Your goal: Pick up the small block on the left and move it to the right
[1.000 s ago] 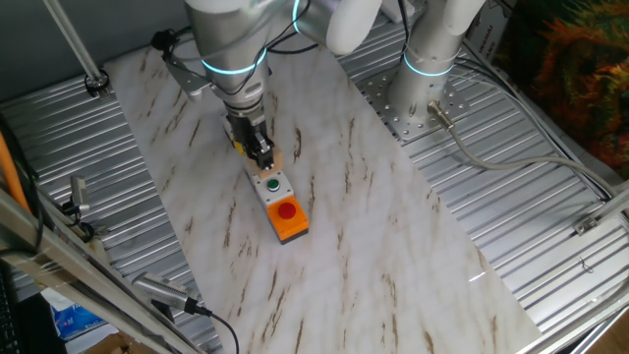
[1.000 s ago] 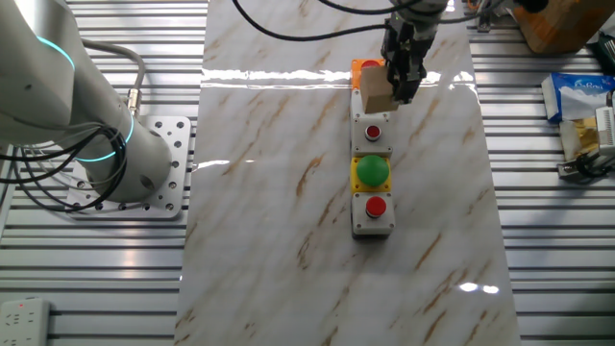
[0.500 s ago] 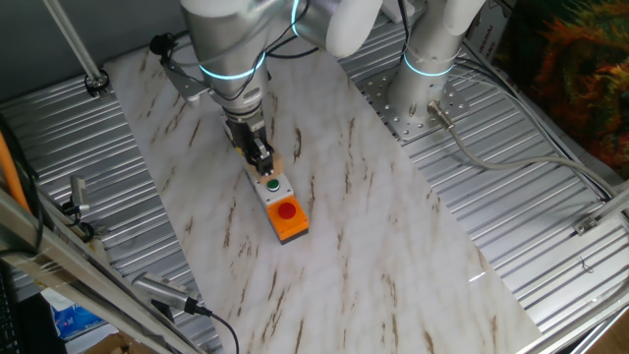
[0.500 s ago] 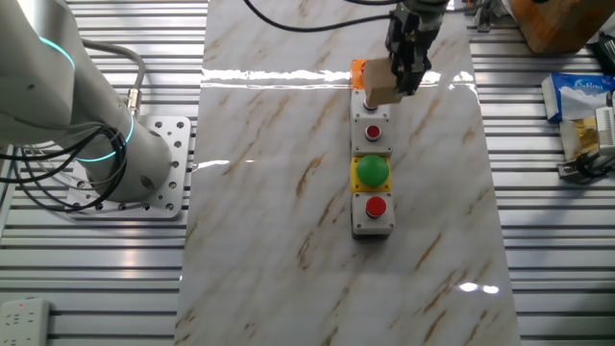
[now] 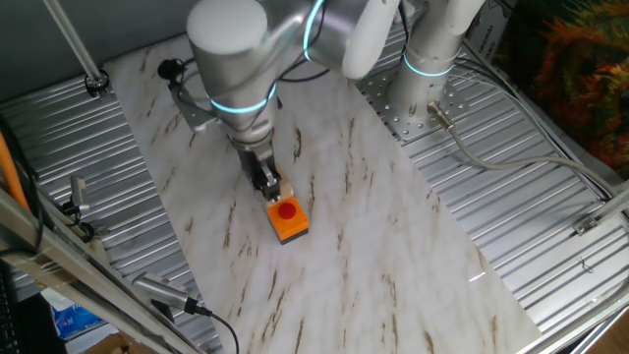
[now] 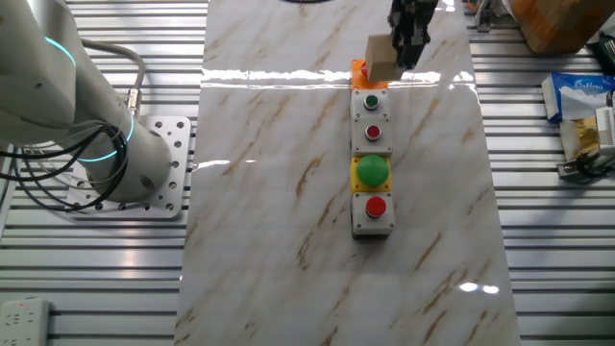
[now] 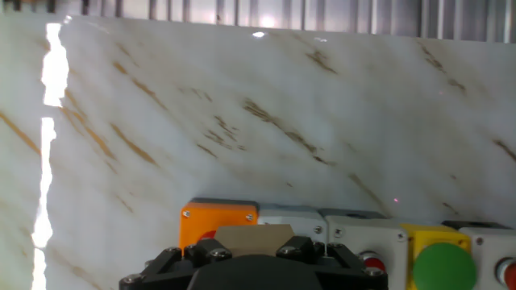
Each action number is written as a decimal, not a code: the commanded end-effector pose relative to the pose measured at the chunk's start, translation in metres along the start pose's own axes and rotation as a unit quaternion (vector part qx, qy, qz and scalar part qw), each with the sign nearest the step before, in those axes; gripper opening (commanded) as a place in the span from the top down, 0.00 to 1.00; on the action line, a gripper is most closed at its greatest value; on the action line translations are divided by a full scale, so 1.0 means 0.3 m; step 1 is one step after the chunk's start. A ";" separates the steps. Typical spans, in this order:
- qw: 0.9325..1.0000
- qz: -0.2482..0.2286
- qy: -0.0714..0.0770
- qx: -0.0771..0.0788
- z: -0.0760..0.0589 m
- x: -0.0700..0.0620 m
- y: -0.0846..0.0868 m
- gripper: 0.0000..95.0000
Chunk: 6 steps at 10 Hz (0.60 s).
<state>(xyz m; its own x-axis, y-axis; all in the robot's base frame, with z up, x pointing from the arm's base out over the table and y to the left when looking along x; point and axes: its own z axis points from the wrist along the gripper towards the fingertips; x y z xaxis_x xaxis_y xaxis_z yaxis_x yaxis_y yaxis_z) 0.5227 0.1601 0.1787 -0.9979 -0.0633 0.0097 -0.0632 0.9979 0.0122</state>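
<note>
Claw (image 6: pixel 403 46) clamped on the small block (image 6: pixel 381 59), held aloft over the orange box (image 5: pixel 289 218) at the row's end. A second ago it hung over the white boxes (image 6: pixel 372 115); carry has advanced along the row, desk (image 6: pixel 279 192) placement still pending.

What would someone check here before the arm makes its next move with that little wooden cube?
1. Cube held: ok. The small block sits between the end effector fingers, lifted off the table.
2. Height over the boxes: cannot tell. The block hangs near the orange box; the gap below it is unclear.
3. Row of button boxes undisturbed: ok. The white box, the yellow box with the green button and the end white box stand in line.
4. Free marble table for setting down: ok.
5. Grip centred on the block: cannot tell; the hand view shows only its top edge.
</note>
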 end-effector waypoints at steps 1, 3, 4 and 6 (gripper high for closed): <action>1.000 0.010 0.002 0.004 -0.010 -0.026 0.073 1.00; 1.000 0.018 0.001 0.002 0.001 -0.036 0.132 1.00; 1.000 0.020 0.000 0.003 0.013 -0.032 0.158 1.00; 1.000 0.029 -0.002 0.006 0.050 -0.022 0.227 1.00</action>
<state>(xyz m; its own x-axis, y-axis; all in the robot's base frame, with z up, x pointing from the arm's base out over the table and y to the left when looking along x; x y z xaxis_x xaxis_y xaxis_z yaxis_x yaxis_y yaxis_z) 0.5231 0.2291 0.1639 -1.0000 -0.0050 0.0019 -0.0050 1.0000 0.0022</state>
